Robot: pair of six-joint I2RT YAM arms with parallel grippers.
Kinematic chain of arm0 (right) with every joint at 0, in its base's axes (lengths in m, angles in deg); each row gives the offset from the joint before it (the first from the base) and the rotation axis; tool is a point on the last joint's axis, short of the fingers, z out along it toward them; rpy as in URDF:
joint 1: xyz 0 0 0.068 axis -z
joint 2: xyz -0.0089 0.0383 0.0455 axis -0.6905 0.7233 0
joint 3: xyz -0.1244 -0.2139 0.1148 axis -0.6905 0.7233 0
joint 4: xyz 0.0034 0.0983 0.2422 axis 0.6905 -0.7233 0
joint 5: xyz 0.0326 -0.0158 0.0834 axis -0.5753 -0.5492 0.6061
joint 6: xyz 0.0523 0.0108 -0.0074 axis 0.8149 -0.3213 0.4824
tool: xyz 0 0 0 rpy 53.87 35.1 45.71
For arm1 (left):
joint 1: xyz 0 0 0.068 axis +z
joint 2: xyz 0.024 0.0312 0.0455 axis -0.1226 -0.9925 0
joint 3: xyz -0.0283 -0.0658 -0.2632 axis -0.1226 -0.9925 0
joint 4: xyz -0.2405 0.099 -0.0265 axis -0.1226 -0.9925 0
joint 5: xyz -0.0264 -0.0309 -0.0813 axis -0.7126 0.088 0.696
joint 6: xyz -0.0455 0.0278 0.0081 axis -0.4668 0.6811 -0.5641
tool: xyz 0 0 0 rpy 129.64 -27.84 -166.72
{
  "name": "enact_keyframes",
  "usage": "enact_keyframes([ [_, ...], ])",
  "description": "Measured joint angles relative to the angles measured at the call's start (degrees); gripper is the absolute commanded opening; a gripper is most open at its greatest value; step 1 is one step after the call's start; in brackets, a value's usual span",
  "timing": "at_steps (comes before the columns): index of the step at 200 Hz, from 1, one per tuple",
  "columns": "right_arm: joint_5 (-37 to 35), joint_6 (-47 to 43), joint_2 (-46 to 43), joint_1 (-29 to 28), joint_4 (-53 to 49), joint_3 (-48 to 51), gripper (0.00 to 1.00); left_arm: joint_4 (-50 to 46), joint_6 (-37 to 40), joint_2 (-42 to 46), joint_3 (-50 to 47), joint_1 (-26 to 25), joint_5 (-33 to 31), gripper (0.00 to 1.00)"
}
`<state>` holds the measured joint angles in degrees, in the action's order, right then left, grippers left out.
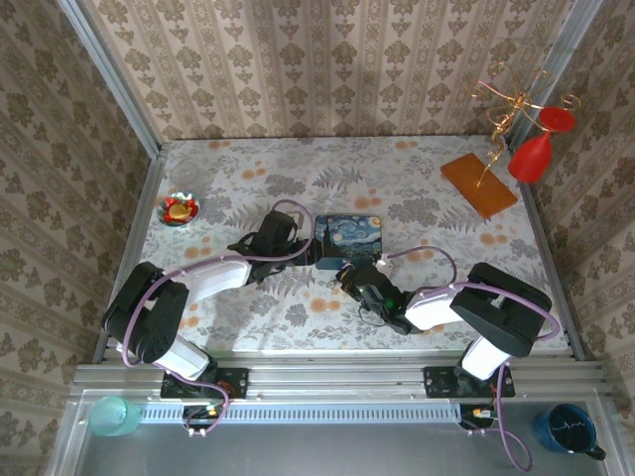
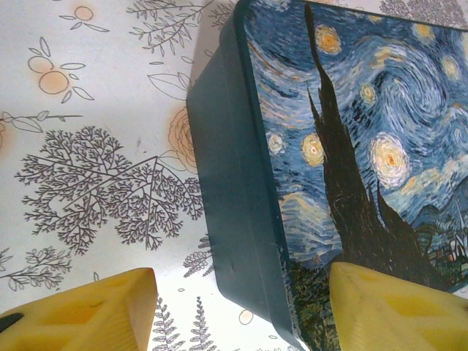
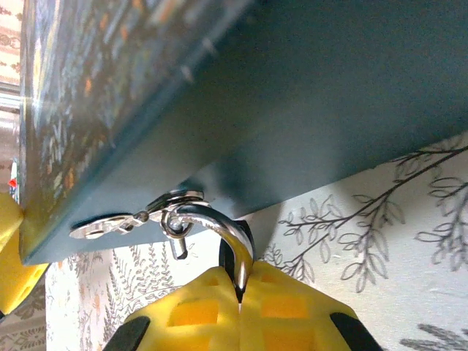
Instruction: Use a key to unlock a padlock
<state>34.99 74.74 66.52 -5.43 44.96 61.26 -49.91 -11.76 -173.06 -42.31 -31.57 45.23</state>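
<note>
Two claws meet at a blue starry-night box [image 1: 347, 234] on the floral tabletop [image 1: 298, 178]. The right claw [image 3: 240, 289] pinches the tiny padlock [image 3: 232, 241], which hangs from the box's hasp [image 3: 172, 201]. The left claw [image 2: 241, 314] gapes wide astride the box's corner.

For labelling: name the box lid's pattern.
Box lid: blue swirling starry-night painting, yellow stars; best in left wrist view.

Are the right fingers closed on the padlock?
Yes, the right fingers are pinched shut on the padlock, its silvery shackle poking out beside the blue box.
</note>
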Motion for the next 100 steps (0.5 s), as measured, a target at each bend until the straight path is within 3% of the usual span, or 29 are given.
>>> enact_keyframes([
  [100,2.2,4.7,-3.6,5.2,3.0,4.3,0.00,2.0,-2.6,-1.2,0.2,-3.4,-2.0,0.63],
])
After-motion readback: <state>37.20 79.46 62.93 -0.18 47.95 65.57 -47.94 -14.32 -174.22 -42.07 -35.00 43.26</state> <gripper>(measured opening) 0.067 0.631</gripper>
